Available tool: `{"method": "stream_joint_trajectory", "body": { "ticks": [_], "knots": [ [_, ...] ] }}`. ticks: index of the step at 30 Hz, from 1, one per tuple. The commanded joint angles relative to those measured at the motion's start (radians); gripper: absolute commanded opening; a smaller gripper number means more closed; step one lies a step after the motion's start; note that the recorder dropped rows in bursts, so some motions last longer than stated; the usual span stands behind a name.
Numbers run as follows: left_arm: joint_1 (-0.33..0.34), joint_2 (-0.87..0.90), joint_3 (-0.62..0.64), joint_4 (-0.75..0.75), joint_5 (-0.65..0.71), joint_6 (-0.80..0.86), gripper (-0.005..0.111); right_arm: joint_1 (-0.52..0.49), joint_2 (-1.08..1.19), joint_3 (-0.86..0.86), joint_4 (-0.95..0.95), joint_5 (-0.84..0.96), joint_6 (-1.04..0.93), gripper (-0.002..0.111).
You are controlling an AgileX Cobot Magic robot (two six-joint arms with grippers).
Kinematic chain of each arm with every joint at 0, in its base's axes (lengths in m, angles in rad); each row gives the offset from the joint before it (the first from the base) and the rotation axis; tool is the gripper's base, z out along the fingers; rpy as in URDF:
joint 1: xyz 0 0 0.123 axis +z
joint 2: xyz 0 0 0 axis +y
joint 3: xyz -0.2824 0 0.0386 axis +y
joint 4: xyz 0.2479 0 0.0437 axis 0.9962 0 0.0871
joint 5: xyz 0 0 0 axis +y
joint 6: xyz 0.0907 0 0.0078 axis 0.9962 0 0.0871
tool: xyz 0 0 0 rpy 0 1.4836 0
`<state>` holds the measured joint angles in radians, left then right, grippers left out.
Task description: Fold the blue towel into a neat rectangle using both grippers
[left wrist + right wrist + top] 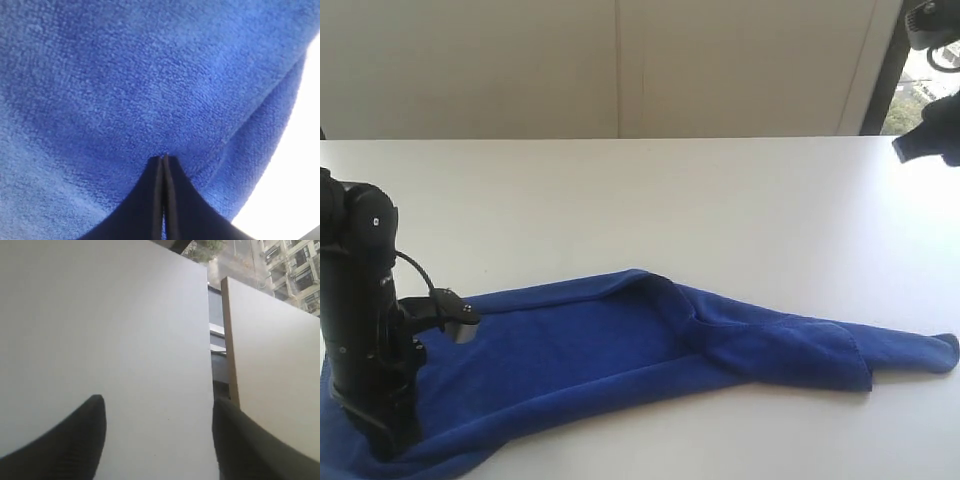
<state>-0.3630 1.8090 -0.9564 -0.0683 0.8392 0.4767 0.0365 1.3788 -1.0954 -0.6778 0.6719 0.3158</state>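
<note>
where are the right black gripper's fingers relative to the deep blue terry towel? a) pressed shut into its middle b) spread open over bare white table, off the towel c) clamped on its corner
b: the right black gripper stands open over the plain white table, while the deep blue terry towel lies far off.

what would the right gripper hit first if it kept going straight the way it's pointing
Most likely the bare white table: the right gripper stands open with only tabletop between and ahead of its fingers. The blue towel is not in that line. How far off the surface is, I can't tell.
</note>
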Motion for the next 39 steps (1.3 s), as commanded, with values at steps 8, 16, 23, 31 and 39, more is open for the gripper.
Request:
{"method": "stream_joint_trajectory", "body": {
  "ticks": [8, 16, 23, 31, 39],
  "knots": [
    [0.001, 0.018, 0.018, -0.043, -0.095, -0.007, 0.000, -0.028, 0.443, -0.142, 0.838, 0.234, -0.898, 0.048],
    [0.001, 0.018, 0.018, -0.047, -0.095, -0.007, 0.000, -0.035, 0.466, -0.146, 0.684, 0.337, -0.693, 0.048],
    [0.001, 0.018, 0.018, -0.051, -0.117, -0.007, 0.000, -0.037, 0.514, -0.146, 0.802, 0.344, -0.707, 0.048],
    [0.001, 0.018, 0.018, -0.068, -0.134, -0.007, 0.000, -0.037, 0.556, -0.146, 0.801, 0.340, -0.709, 0.048],
    [0.001, 0.018, 0.018, -0.072, -0.140, -0.007, 0.000, -0.037, 0.556, -0.147, 0.818, 0.336, -0.709, 0.045]
  ]
}}
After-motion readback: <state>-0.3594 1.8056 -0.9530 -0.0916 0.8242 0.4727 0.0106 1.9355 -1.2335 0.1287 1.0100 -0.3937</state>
